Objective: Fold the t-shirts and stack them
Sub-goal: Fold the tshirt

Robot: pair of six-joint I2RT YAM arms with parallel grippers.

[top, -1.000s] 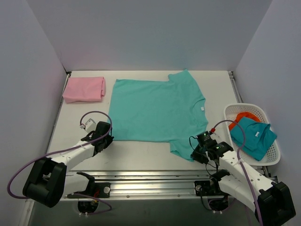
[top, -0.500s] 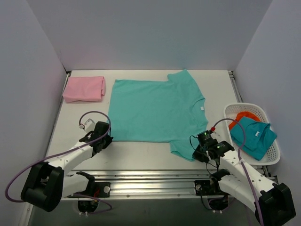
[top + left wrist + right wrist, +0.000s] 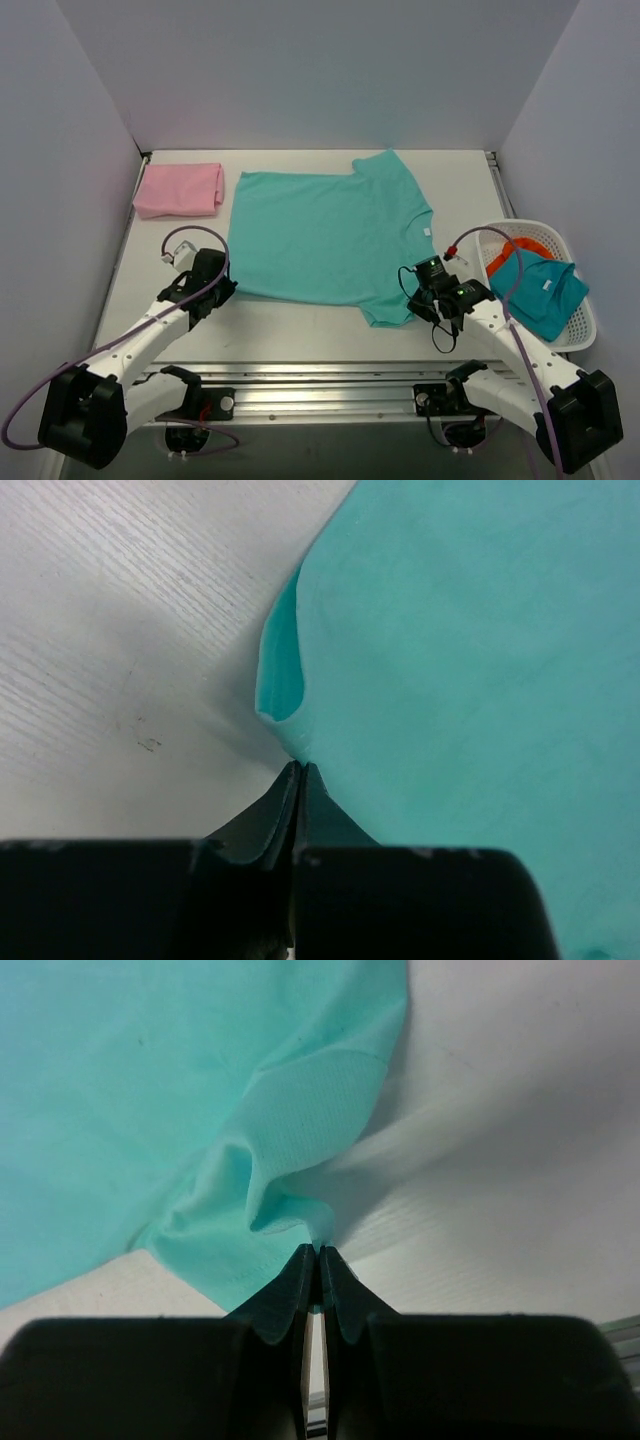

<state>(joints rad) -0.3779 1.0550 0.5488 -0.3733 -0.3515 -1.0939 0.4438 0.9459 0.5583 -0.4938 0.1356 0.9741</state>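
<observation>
A turquoise-green t-shirt (image 3: 325,235) lies spread flat in the middle of the table, its white neck label (image 3: 426,232) toward the right. My left gripper (image 3: 218,289) is shut on its near left hem corner (image 3: 290,720), which puckers up off the table. My right gripper (image 3: 413,312) is shut on the edge of the near sleeve (image 3: 285,1185), and the cloth bunches just above the fingertips. A pale pink t-shirt (image 3: 180,188) sits folded at the far left of the table.
A white laundry basket (image 3: 580,328) stands off the table's right edge, holding a teal garment (image 3: 538,288) over an orange one (image 3: 527,246). The metal rail (image 3: 330,375) with both arm bases runs along the near edge. Grey walls enclose the left, back and right.
Both arms have lifted and pushed away from the near edge, dragging the shirt's near edge with them. The right gripper has shut on the sleeve, which now bunches up.
</observation>
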